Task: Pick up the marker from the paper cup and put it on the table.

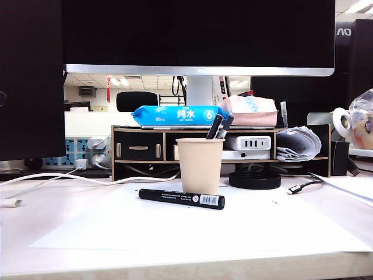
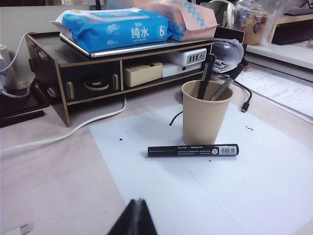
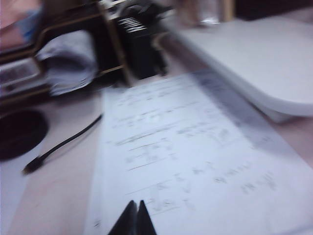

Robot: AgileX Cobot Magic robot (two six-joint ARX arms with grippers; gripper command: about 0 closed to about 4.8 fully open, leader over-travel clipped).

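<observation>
One marker (image 1: pixel 181 199), slim and black, lies flat on the white paper sheet (image 1: pixel 116 227) of the worktop (image 1: pixel 35 216), just in front of the paper cup (image 1: pixel 200 165) and apart from both end effectors. Its white barcode sticker sits near the end on the right of the exterior view. Fine white print along the barrel reads "Dry Fast" and "Waterproof" in the left wrist view; the rest is too small to read.

One paper cup, plain tan, unprinted, stands upright on the sheet. It holds two other black markers (image 1: pixel 219 126), leaning toward the right of the exterior view.

One black drawer shelf (image 1: pixel 140 146) stands behind the cup. On top lies one blue wipes pack (image 1: pixel 178 115) printed "纯水", with a "6" in a circle and "80", beside one pink pack (image 1: pixel 250 111). One white multi-port charger (image 1: pixel 249 143) sits in a shelf compartment.

One monitor (image 1: pixel 198 35) rises behind; a second screen at far right shows the letters "AO".

One handwritten document (image 3: pixel 195 147) lies under the right wrist camera; its text is blurred and unreadable.

Left end effector (image 2: pixel 136 218): fingers pressed together, pinching nothing, well above the worktop near the sheet's edge.

Right end effector (image 3: pixel 134 219): fingers pressed together, pinching nothing, over the handwritten document.
</observation>
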